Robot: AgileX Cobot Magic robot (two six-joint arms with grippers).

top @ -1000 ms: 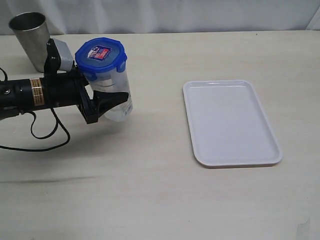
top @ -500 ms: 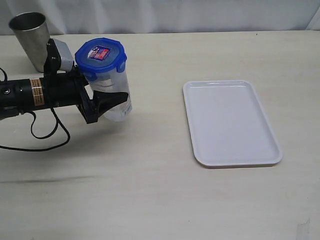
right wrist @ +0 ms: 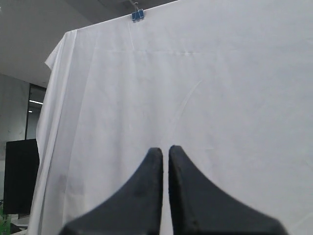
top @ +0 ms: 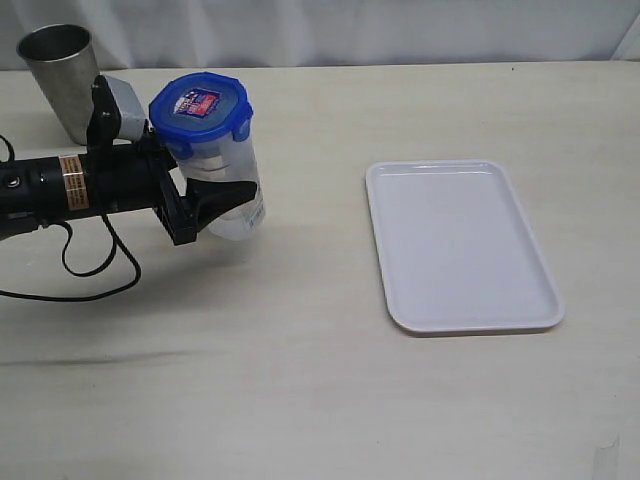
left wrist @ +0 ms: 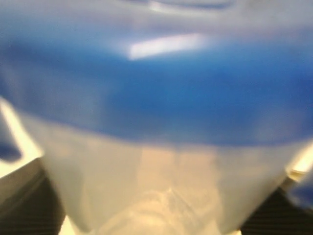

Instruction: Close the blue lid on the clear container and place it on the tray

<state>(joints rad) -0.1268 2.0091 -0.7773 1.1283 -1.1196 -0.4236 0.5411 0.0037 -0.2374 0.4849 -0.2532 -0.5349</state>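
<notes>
The clear container [top: 238, 205] stands at the table's left with the blue lid [top: 200, 112] sitting on its mouth, red-and-white sticker up. My left gripper [top: 232, 192] reaches in from the left and is shut on the container's body just under the lid. In the left wrist view the lid [left wrist: 156, 93] and the container wall [left wrist: 161, 181] fill the picture, blurred, with dark fingers [left wrist: 24, 200] at either side. The white tray [top: 460, 245] lies bare well off to the right. My right gripper [right wrist: 165, 149] is shut with nothing in it and faces a white curtain.
A grey metal cup [top: 62, 80] stands at the back left, just behind my left arm [top: 90, 185]. A black cable [top: 95, 270] loops on the table below that arm. Bare tabletop separates the container from the tray.
The container with its lid and my left gripper have barely moved. The right gripper is moving.
</notes>
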